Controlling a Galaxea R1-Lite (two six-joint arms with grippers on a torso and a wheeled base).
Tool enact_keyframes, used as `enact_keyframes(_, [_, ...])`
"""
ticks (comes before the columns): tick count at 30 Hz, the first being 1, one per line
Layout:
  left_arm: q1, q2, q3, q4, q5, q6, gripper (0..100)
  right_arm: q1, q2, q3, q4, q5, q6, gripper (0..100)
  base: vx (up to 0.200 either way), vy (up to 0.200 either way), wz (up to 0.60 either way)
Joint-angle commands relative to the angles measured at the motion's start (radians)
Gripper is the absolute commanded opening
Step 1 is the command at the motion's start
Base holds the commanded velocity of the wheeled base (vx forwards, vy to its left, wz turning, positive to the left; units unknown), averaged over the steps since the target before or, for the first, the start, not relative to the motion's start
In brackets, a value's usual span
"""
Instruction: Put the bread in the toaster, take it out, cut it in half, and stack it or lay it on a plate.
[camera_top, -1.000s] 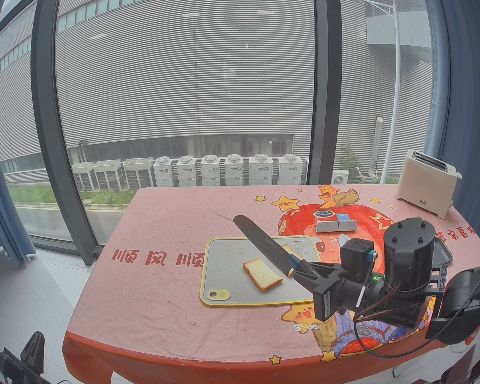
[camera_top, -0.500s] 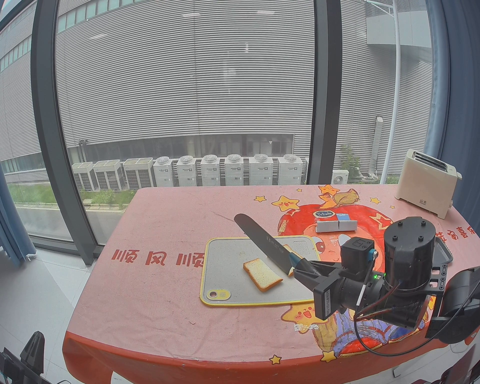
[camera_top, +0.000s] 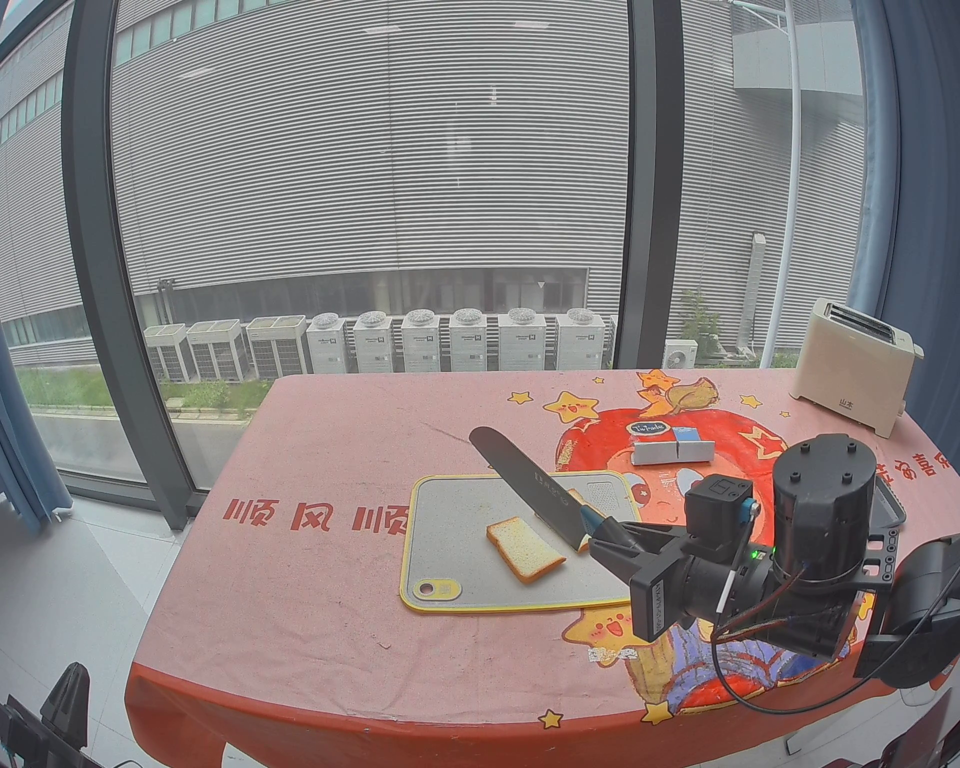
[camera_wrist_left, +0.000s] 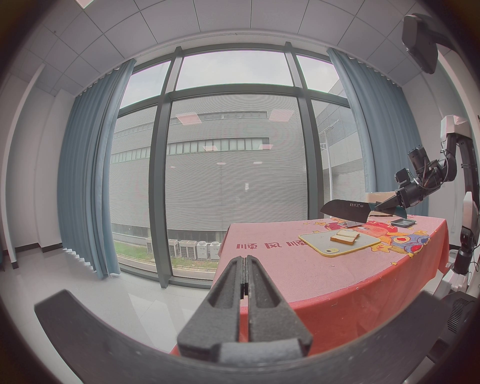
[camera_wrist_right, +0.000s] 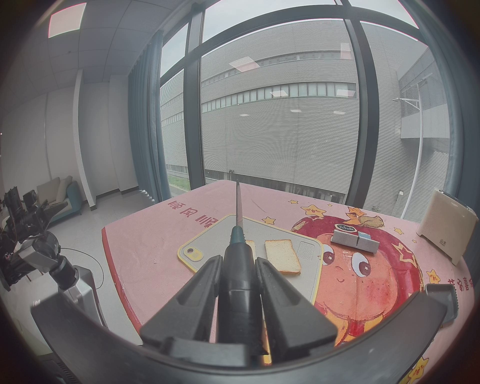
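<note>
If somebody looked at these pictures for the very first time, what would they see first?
Most likely the big dark knife, gripped in the right pincer and held in the air over the grey cutting board in the middle of the pink table. Next come the bread pieces lying on that board, and the cream toaster at the table's far right corner.

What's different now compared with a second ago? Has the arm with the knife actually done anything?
Very little. The right gripper, shut on the knife, drifted slightly to the robot's right, and the blade tip shifted a hair with it, still raised over the cutting board. Nothing was picked up or let go. The bread slice on the board and the toaster stayed put.
</note>
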Motion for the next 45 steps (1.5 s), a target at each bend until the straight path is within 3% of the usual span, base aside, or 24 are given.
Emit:
enact_keyframes(1, [0.0, -0.006, 0.016, 0.0, 0.0, 0.0, 0, -0.004, 0.003, -0.001, -0.001, 0.001, -0.001, 0, 0.0, 0.0, 0.0])
enact_keyframes(45, [0.0, -0.006, 0.018, 0.0, 0.0, 0.0, 0, 0.007, 0.052, 0.012, -0.02, 0.004, 0.001, 0, 0.0, 0.0, 0.0])
